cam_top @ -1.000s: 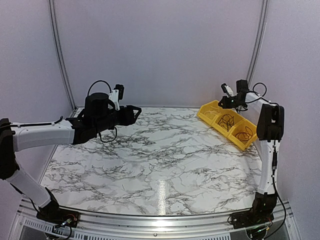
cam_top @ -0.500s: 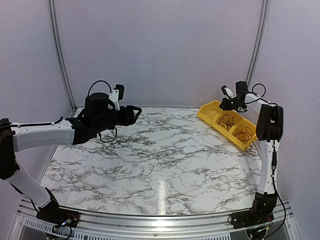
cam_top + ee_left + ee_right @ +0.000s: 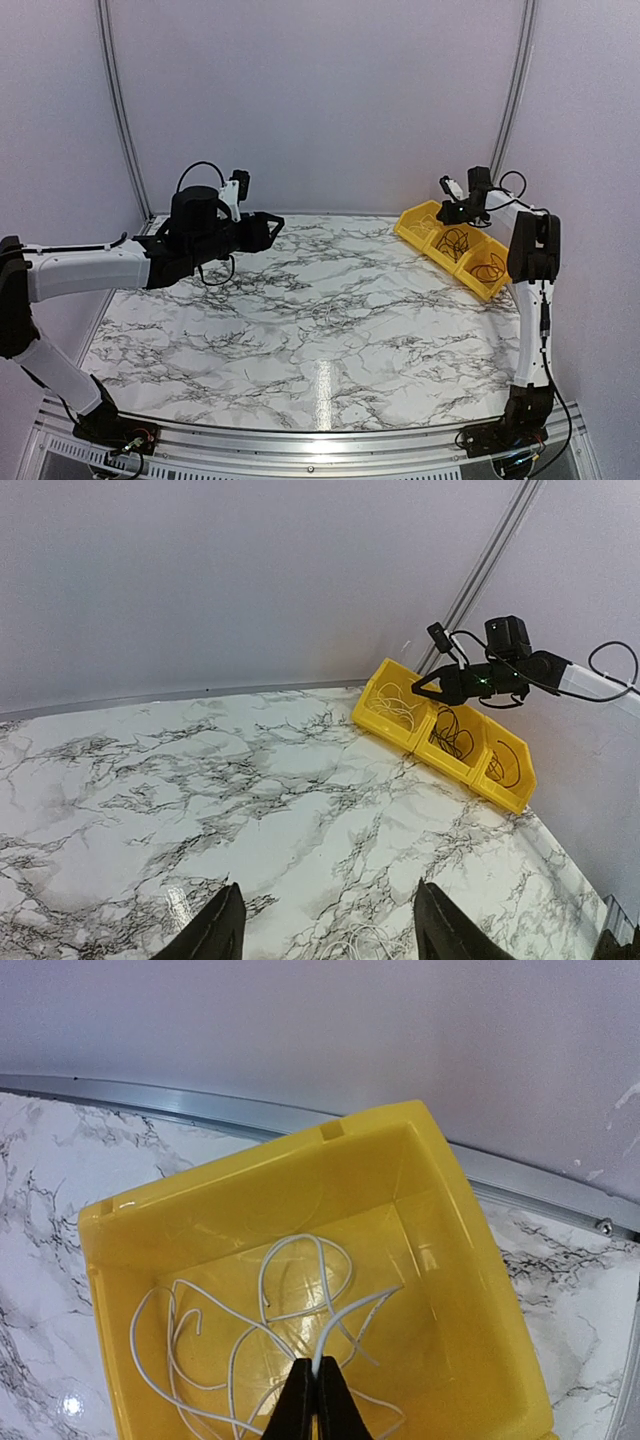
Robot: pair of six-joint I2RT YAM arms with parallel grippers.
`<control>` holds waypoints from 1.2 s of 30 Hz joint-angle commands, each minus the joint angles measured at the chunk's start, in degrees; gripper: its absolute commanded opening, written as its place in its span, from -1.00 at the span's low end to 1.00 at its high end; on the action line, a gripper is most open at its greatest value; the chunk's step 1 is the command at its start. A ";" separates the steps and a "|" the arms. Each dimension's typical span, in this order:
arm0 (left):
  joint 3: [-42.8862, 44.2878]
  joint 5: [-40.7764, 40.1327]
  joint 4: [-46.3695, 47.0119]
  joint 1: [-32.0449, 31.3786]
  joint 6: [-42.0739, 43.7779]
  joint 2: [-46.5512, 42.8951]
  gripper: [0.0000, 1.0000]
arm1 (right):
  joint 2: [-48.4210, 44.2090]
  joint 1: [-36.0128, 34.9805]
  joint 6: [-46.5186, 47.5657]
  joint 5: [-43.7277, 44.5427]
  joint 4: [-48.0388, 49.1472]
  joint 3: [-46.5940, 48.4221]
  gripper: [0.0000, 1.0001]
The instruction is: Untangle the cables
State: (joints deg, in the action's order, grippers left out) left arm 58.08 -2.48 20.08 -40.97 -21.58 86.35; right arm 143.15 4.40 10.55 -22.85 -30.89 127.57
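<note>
Cables are contained in a row of three yellow bins point(image 3: 372, 712) at the far right of the marble table point(image 3: 320, 330): white cables point(image 3: 262, 1305) in the farthest compartment, black cables point(image 3: 455, 243) in the middle one, dark cables point(image 3: 490, 268) in the nearest. The right gripper point(image 3: 317, 1368) is held over the farthest compartment, its jaws closed on a white strand. The left gripper point(image 3: 330, 940) is held above the table's far left, jaws open, nothing between them.
</note>
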 commanded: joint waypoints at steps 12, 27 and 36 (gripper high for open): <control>0.10 1.16 -0.04 -0.33 -0.30 1.04 0.18 | -16.53 -2.06 -0.53 14.70 -2.03 -8.89 -0.27; 0.19 1.62 -0.04 -0.78 -0.90 2.98 0.18 | -31.76 -17.62 10.40 -14.22 0.10 -31.01 -0.50; -0.08 0.14 -0.04 -0.78 -1.06 2.28 0.18 | -30.70 -35.12 17.50 -13.95 -7.90 -39.96 -0.13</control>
State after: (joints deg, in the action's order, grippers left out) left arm 58.08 -1.56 20.03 -41.58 -22.17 88.90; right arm 112.05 -26.65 24.05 -36.38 -33.52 87.90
